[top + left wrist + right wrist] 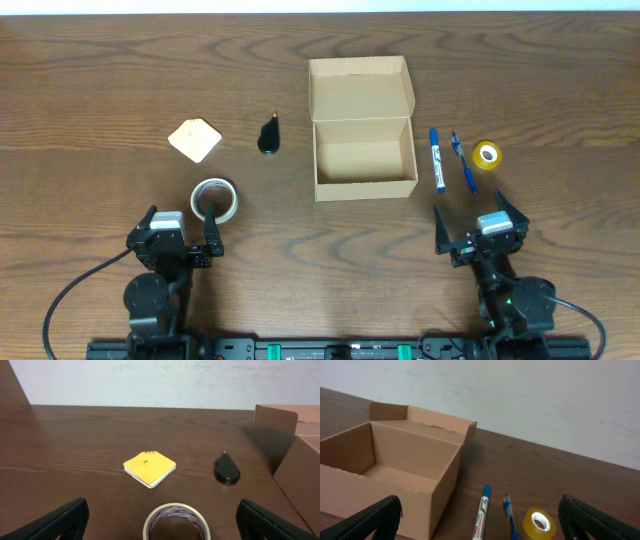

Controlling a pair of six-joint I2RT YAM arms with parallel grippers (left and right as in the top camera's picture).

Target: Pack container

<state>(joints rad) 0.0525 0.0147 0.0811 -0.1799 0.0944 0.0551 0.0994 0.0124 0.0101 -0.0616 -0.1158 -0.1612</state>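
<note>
The container [363,160], a tan cardboard box, stands open in the table's middle with its flap lid [359,88] laid back; it also fills the left of the right wrist view as the container [395,480] and shows at the right edge of the left wrist view as the container [295,460]. My left gripper [181,232] is open near the front left, just in front of a white tape roll [214,199]. My right gripper [481,226] is open at the front right, with nothing between its fingers. Ahead of it lie a blue marker [481,512], a blue pen [509,512] and a yellow tape roll [539,523].
A yellow sticky-note pad [194,139] and a small black object [269,135] lie left of the box; both show in the left wrist view, the pad [149,468] and the black object [227,469]. The white tape roll [176,521] sits just ahead of and below my left fingers.
</note>
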